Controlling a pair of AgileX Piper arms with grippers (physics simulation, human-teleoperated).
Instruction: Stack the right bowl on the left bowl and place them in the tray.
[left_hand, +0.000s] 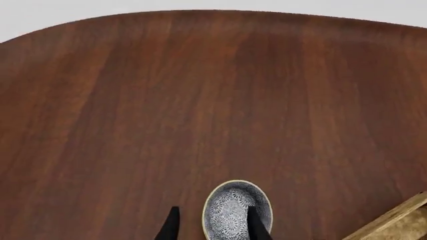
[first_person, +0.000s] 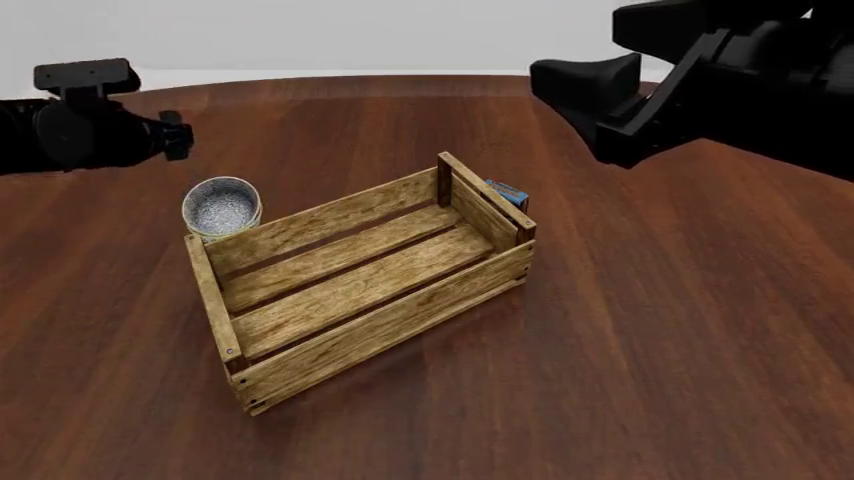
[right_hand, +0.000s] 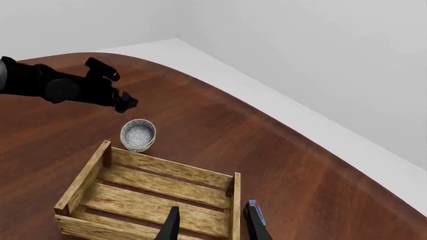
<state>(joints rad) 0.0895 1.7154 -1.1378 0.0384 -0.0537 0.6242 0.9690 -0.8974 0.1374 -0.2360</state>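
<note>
stacked bowls (first_person: 222, 205) look nested as one, sitting on table just beside tray (first_person: 363, 283) far-left corner. tray empty. left gripper (left_hand: 212, 223) open, clear of rim, no grasp. right gripper (right_hand: 212, 223) open, empty. remaining: lift stack into tray.

No readable text, label, brand, number or sign appears on anything in these views.

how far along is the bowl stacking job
Only one bowl shape shows, standing on the table just beyond the tray's far left corner; whether it's both bowls stacked can't be told. The tray holds no bowls. Neither gripper holds anything. Left: getting the bowls into the tray.
</note>
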